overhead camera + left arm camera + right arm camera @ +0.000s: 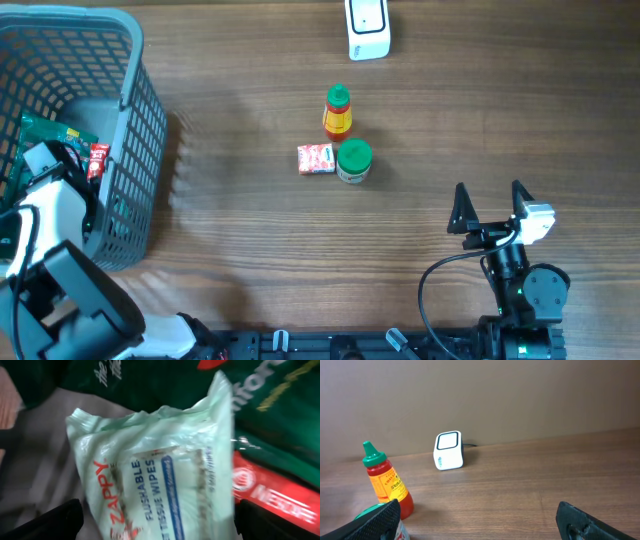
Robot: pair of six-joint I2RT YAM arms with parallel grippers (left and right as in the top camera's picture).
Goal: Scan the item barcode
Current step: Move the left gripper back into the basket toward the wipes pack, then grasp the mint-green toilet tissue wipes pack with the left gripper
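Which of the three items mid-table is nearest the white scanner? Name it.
The red sauce bottle with the green cap: it stands closest to the scanner; the red packet and green-lidded jar sit farther away.

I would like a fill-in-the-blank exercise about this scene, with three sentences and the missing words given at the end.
1. Inside the grey basket, the left claw faces a pack of flushable ____.
2. The sauce bottle standing on the table has a ____ cap.
3. The white scanner stands at the far edge, and the right claw has its jaws ____.

Missing words: wipes, green, open.
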